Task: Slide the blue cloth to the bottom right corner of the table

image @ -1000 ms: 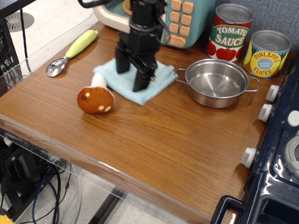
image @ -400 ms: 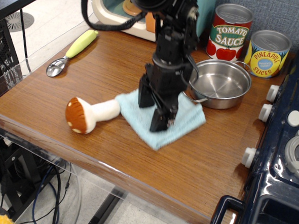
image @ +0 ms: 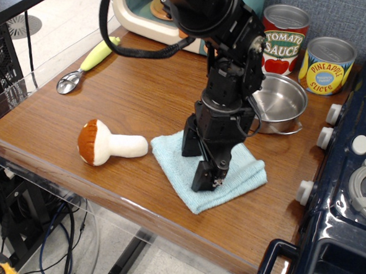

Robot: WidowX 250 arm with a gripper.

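A black robot gripper points straight down onto a pale sky-blue folded terry cloth, with its two fingers spread apart and both tips pressed into the fabric. One fingertip sits toward the far left part of the cloth, the other nearer the front middle. The cloth lies flat on the medium-brown wood-grain table, right of centre and close to the near edge, its near corner just short of the clear acrylic lip. Its right side is bunched into soft folds and lies near the white knobs of the dark navy toy stove, which takes up the right side of the scene.

Just left of the cloth, a plush mushroom with a brown cap and cream stalk lies on its side, the stalk tip almost touching the cloth. Beyond the cloth, partly hidden by the arm, stands a shiny steel pot with side handles. At the far right are a red tomato sauce can and a yellow pineapple slices can, side by side. At the far left lies a spoon with a yellow-green handle and metal bowl. A cream and teal toy appliance stands at the far edge behind the arm.
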